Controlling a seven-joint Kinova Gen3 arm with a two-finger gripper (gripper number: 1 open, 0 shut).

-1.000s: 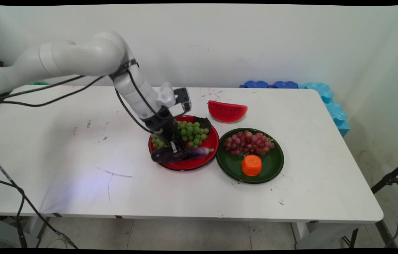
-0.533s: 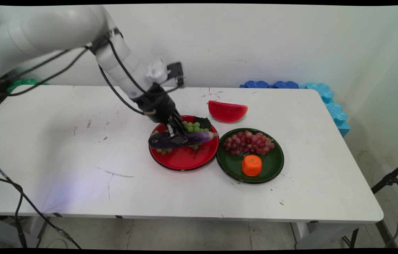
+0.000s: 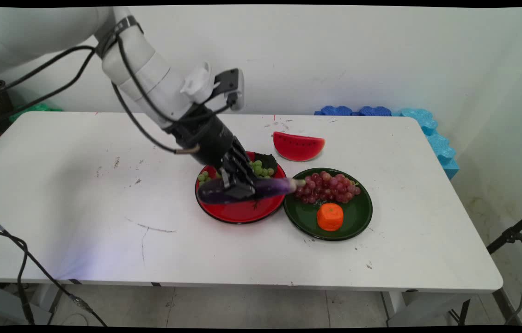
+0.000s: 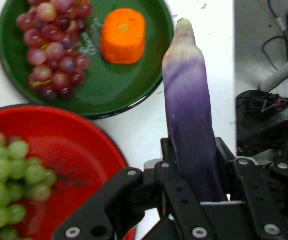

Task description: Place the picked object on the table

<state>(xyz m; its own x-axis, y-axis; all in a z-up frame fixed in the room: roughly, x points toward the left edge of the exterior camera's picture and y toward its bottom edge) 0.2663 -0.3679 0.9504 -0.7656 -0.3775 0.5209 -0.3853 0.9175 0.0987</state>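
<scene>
On a scuffed white table [image 3: 103, 194] against a plain white wall, with blue foam pieces [image 3: 422, 121] at its far right corner, the gripper [image 3: 237, 189] clamps a purple eggplant [image 3: 261, 188] crosswise above the red plate [image 3: 242, 212], beside the green plate [image 3: 358, 212]; no legible writing.

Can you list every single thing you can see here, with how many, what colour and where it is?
Long purple eggplant: one, purple, held above the red plate.
Round red plate: one, red, table middle.
Green grapes: one bunch, green, on the red plate.
Round green plate: one, dark green, right of the red plate.
Red grapes: one bunch, purplish red, on the green plate.
Orange block: one, orange, on the green plate.
Watermelon slice: one, red, behind the plates.
White table: one, white.
Blue foam pieces: several, blue, table's far right.
Black gripper: one, black, gripping the eggplant.
</scene>
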